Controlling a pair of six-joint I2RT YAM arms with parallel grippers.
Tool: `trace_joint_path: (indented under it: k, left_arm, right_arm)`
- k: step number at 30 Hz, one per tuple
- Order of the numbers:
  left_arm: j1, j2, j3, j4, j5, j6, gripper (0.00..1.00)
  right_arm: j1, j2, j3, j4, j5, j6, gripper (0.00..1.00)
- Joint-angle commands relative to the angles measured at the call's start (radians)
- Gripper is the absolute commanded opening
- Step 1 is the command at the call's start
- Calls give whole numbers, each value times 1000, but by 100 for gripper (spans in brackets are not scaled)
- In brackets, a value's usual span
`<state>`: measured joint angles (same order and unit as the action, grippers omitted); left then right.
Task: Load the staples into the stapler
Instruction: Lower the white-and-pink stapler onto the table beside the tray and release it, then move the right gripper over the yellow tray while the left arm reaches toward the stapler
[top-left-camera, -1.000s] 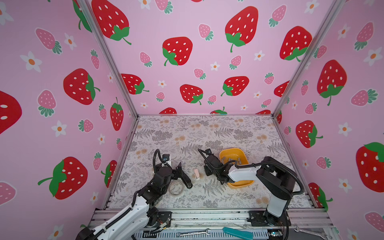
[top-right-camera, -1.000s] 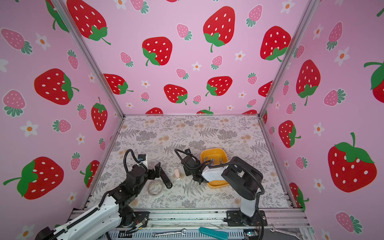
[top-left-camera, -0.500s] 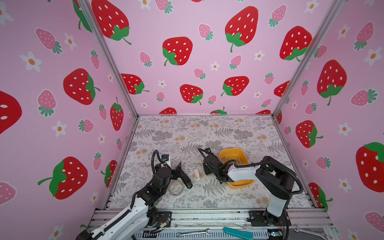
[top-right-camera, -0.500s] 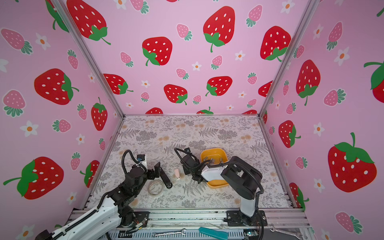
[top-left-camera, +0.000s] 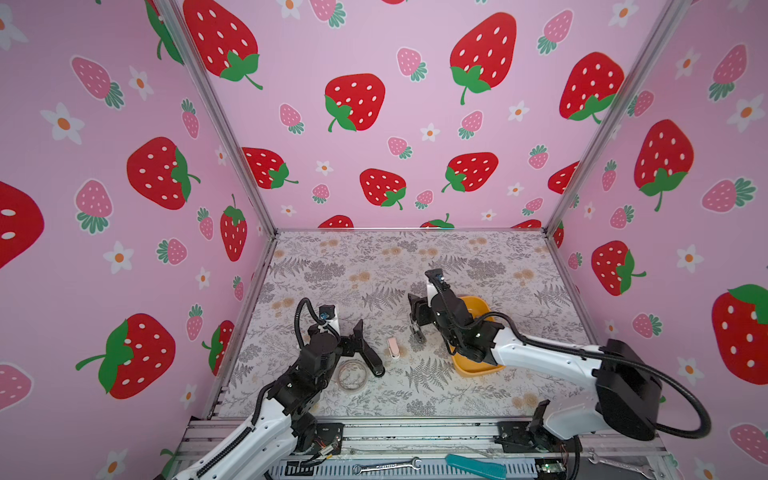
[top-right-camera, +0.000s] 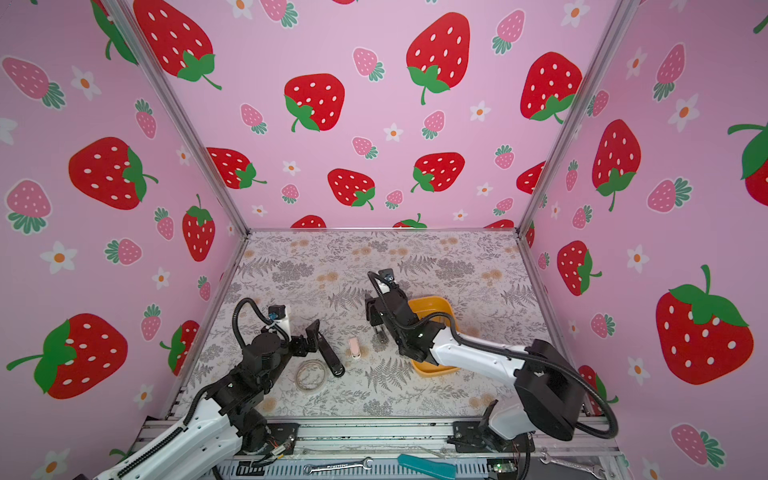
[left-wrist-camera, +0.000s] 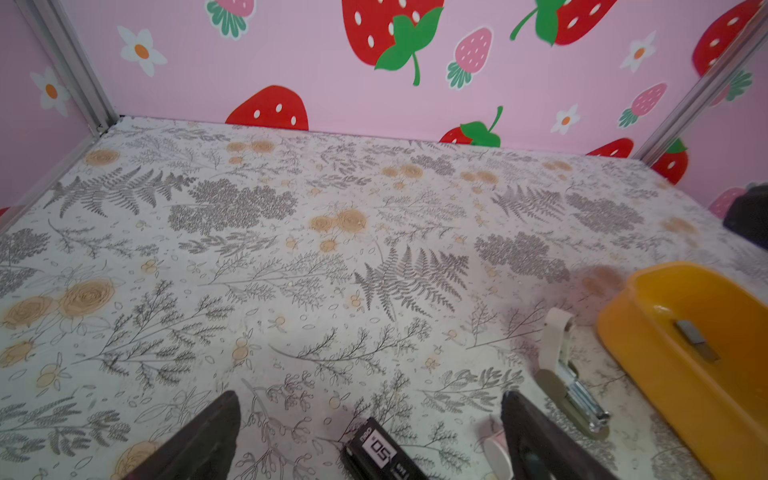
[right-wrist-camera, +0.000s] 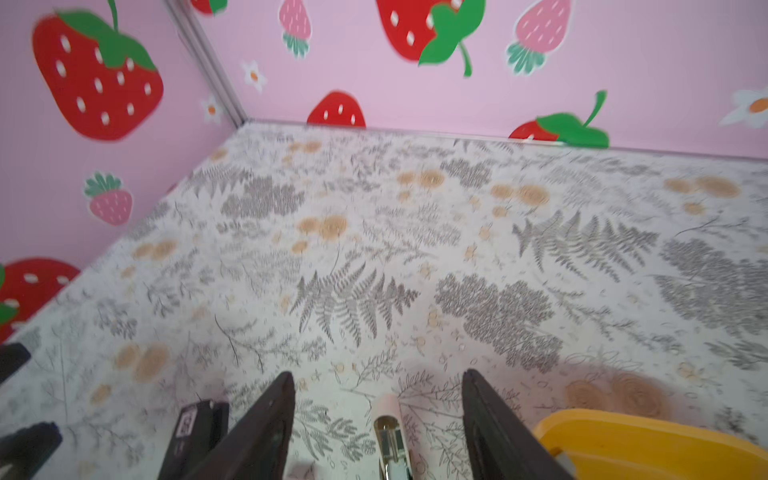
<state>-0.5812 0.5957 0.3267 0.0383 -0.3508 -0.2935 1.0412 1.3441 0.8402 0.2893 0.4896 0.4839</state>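
Staples (left-wrist-camera: 696, 338), a short flat grey metal strip, sit in the yellow plastic bowl (left-wrist-camera: 673, 399) just beside the right gripper (right-wrist-camera: 377, 374), so that arm looks nearer. Its jaws stand apart, empty, straddling the small pale-pink stapler (right-wrist-camera: 388, 428) lengthwise; left gripper (left-wrist-camera: 370, 395) gapes empty too.

In both top views the right arm (top-left-camera: 540, 357) covers much of the orange tray (top-left-camera: 473, 368), so what lies in it is hidden from us there. Our right wrist view is blurred, and the pink stapler (right-wrist-camera: 388, 428) and the tray run off its edge; the left wrist view cuts off the black stapler (left-wrist-camera: 378, 449) likewise.
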Motion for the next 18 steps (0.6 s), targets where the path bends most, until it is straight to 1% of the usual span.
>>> trace_joint_path:
  k: [1,2,3,5,6,8,10,12,15,18]
  left_arm:
    - [3,30,179,15,98,20,99]
    - [3,49,215,22,121,41,99]
    - [3,76,253,42,148,68,99]
    - [3,140,314,97,192,102,99]
    - [3,179,347,123,216,114,99]
    - [3,267,415,155,267,137,99]
    - [3,362,508,142,319,187,99]
    - [3,454,608,114,336,239,99]
    - [5,591,751,114,343,366,99]
    - [11,707,909,28,387,567,99]
  right_arm:
    - [-10,-166,-227,204,24,-22,69]
    - [-15,-191,-294,256,-7,-32,70]
    - [-26,-209,-338,270,-30,-38,71]
    - [-47,-211,-348,228,-63,-92,71]
    - [-56,-207,-332,183,-58,-130,71]
    - [-61,-206,-312,108,18,-158,71]
    - [-69,-223,-335,108,61,-183,73]
    - [-86,-244,-361,122,52,-204,74]
    - [-111,-290,-392,124,38,-204,74]
    - [-128,-342,-424,122,3,-197,74]
